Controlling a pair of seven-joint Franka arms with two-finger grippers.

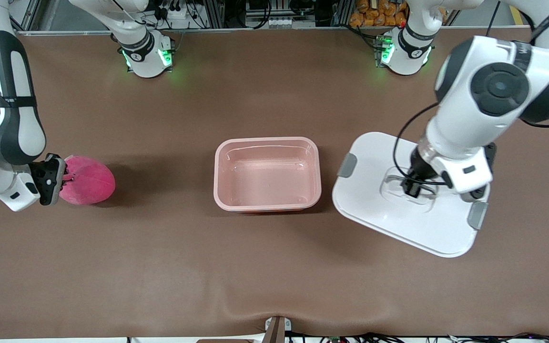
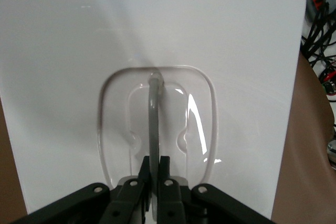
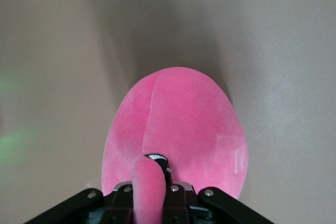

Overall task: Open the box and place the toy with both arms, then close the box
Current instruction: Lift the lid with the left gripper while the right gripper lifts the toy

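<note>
at the desk's (image 1: 274, 267) middle: box (image 1: 268, 174), pink translucent tub, uncovered, nothing inside.

beside it, toward my left arm's end: lid (image 1: 379, 209), white, grey clips at two edges, tilted in the front view and lifted clear of the desk. my left claw (image 1: 412, 188) is clamped on the thin raised handle (image 2: 153, 124) in the lid's recess, fingers pinched tight against it.

toward my right arm's end, well apart from the box: toy (image 1: 88, 181), hot-pink plush, rounded, whether on the desk or lifted i cannot tell. my right claw (image 1: 62, 178) is closed on a floppy pink ear (image 3: 147, 192) at the toy's edge.
</note>
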